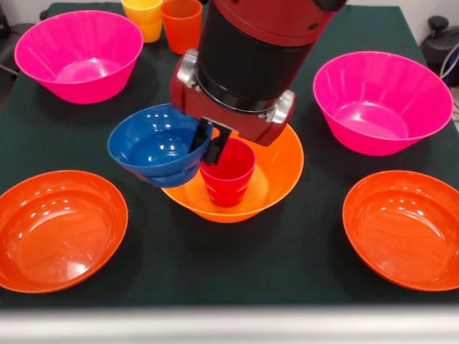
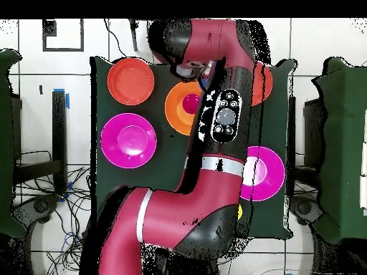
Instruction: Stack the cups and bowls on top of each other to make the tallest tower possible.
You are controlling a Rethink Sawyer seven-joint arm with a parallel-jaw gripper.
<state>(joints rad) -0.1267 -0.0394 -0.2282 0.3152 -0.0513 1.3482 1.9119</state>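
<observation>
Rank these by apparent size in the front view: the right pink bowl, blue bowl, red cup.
1. Right pink bowl, clearly largest.
2. Blue bowl, held by the gripper.
3. Red cup, standing in the orange bowl.

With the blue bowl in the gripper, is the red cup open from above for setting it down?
Probably yes. The gripper holds the blue bowl by its rim, right beside the red cup, which stands upright in the orange bowl with nothing on its mouth.

Bright even overhead light; white glare spots on blue bowl (image 1: 159, 145) and red-orange bowls (image 1: 59, 228); soft shadows on dark bench (image 1: 301, 265); focus sharp.
</observation>
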